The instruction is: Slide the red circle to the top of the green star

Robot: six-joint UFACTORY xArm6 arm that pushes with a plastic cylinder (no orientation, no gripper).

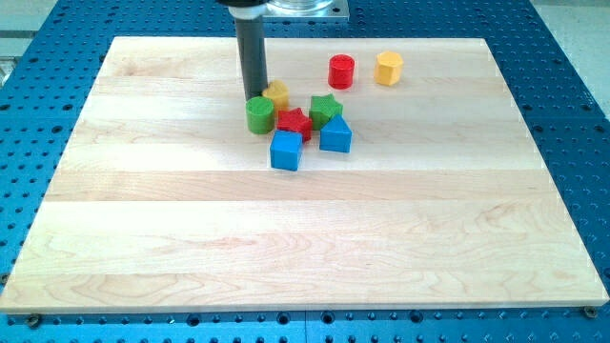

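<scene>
The red circle (341, 71) stands alone toward the view's top, right of centre. The green star (325, 110) sits below and slightly left of it, in a tight cluster of blocks, with a gap between the two. My tip (255, 97) is at the left side of that cluster, just above the green cylinder (259, 115) and next to the yellow block (277, 93). It is well left of the red circle and left of the green star.
A red star (294, 122), a blue cube (286, 151) and a blue triangular block (335, 135) crowd around the green star. A yellow hexagon (388, 69) sits right of the red circle. The wooden board (305, 238) lies on a blue perforated table.
</scene>
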